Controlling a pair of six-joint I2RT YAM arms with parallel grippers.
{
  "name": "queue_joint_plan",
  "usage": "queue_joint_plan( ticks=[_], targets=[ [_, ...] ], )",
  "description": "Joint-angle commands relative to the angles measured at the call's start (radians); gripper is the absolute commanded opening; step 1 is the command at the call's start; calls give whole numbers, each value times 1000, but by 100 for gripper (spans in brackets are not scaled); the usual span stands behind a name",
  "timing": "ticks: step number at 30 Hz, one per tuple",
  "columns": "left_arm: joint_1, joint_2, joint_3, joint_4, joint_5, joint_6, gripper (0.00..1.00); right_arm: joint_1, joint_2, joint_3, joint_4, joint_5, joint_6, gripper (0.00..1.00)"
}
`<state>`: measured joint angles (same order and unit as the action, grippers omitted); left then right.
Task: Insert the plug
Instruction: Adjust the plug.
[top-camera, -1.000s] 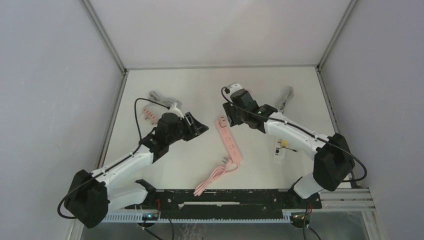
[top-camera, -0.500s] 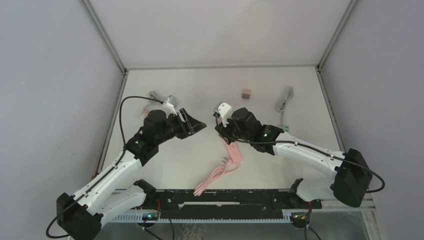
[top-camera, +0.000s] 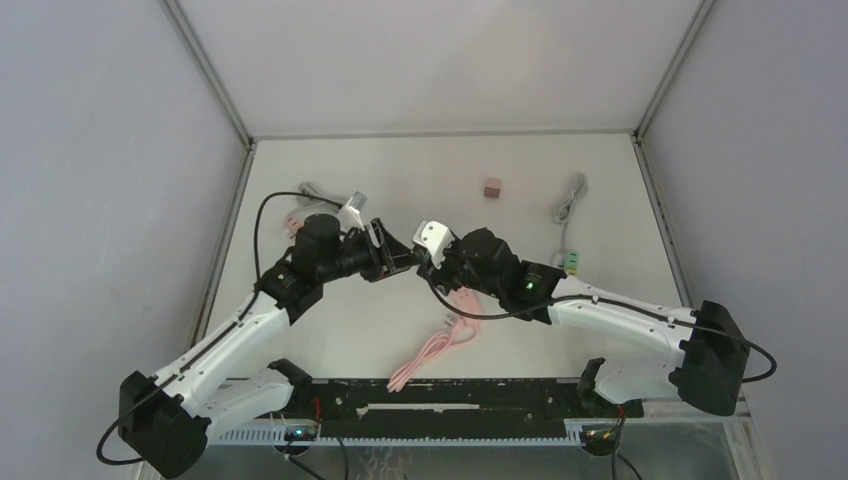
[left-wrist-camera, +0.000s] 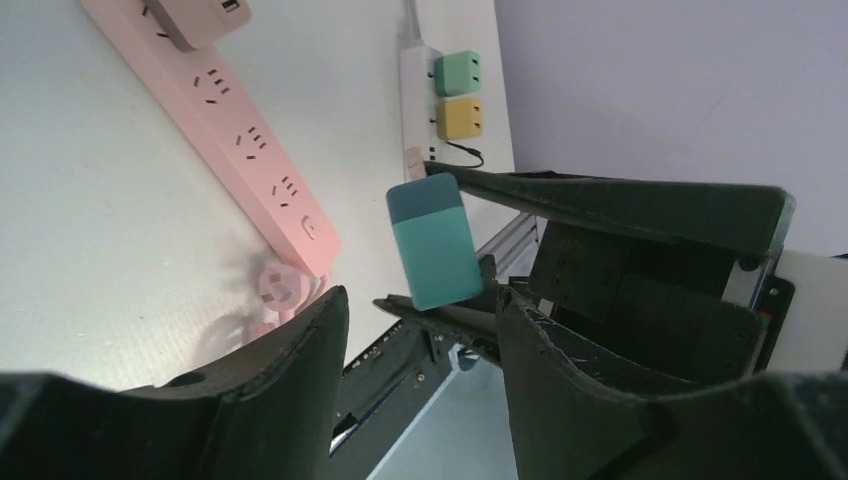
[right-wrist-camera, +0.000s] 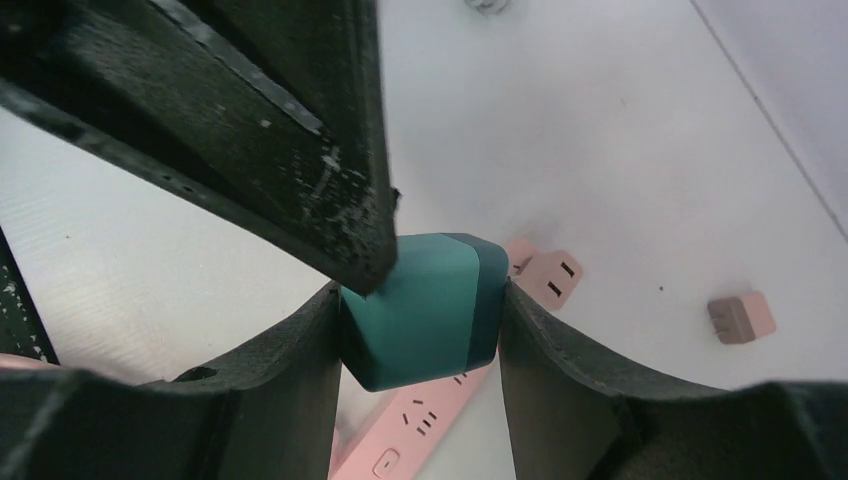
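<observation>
My right gripper (right-wrist-camera: 420, 300) is shut on a teal plug (right-wrist-camera: 430, 310) and holds it above the table. In the top view the right gripper (top-camera: 428, 258) meets my left gripper (top-camera: 400, 255) tip to tip at mid-table. My left gripper (left-wrist-camera: 420, 300) is open. The teal plug (left-wrist-camera: 435, 245) hangs just beyond its fingertips, between the right gripper's fingers. One left finger (right-wrist-camera: 250, 110) overlaps the plug's upper left corner. The pink power strip (left-wrist-camera: 250, 150) lies on the table below, also in the right wrist view (right-wrist-camera: 420, 430) and partly under the right arm (top-camera: 465, 300).
A beige plug (left-wrist-camera: 205, 15) sits in the pink strip's far end. A white strip (left-wrist-camera: 418, 90) holds a green plug (left-wrist-camera: 457, 72) and a yellow plug (left-wrist-camera: 460, 117). A brown cube plug (top-camera: 491, 188), a grey cable (top-camera: 570, 200) and a small pink adapter (right-wrist-camera: 545, 272) lie on the table.
The right gripper has carried the teal plug left and nearer the arms' bases. The left gripper has risen to meet it. Both grippers are now tip to tip.
</observation>
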<state>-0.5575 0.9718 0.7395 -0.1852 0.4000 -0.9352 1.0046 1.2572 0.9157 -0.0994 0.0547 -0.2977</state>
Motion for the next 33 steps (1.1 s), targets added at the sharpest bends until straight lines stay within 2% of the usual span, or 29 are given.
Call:
queue_joint_plan(
  ticks=[1,5,20,28,33],
  targets=[
    [7,0,54,67,76,-40,60,41,-28,-9,90,19,-92,39],
    [10,12,48,94,104,-58,61,77,-32,-27,122,38,-158,39],
    [62,58,-16,173,193,-123,55,103,-51,-35,173,44,-201,40],
    [67,108,-24,219,241,-135,47,105,-43,-35,197,37,-210,40],
    [108,110,-30,224,246,-133,42,104,-32,-35,204,36,-215,40]
  ],
)
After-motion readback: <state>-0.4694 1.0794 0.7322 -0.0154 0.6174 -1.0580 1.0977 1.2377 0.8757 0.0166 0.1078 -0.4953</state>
